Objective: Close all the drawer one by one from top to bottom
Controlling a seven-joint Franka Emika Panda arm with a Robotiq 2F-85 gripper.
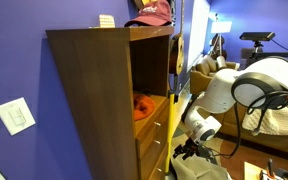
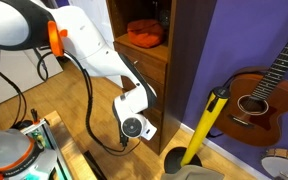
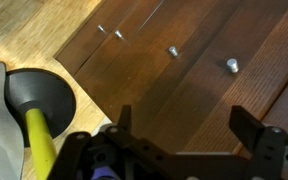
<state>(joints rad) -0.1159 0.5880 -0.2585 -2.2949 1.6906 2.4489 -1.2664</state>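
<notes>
A tall dark-brown wooden cabinet point(image 1: 89, 100) was seen against a purple wall in an exterior view, with an open shelf compartment set into its front. The white robot arm point(image 1: 229, 95) was reached in from 3 o'clock and bent low toward the cabinet's 6 o'clock end.

The stack of flat dark-brown wooden drawers point(image 3: 184, 60) was placed there, below the shelf. In the wrist view its fronts were spread from 11 to 3 o'clock. How far any one front stood out could not be told.

A yellow post with a round black base was stood on the floor at 8 o'clock, just beside the cabinet's foot. The claw point(image 3: 184, 120) was held released at 6 o'clock, its two fingers wide apart with nothing between them. It was pointed at the fronts without visible contact. Four small metal knobs point(image 3: 172, 51) were lined up from 11 to 2 o'clock.

The step in hand was judged to be the approach to a lower front. A straight push on flat wood, clear of the knobs and the post, would be called for next.
</notes>
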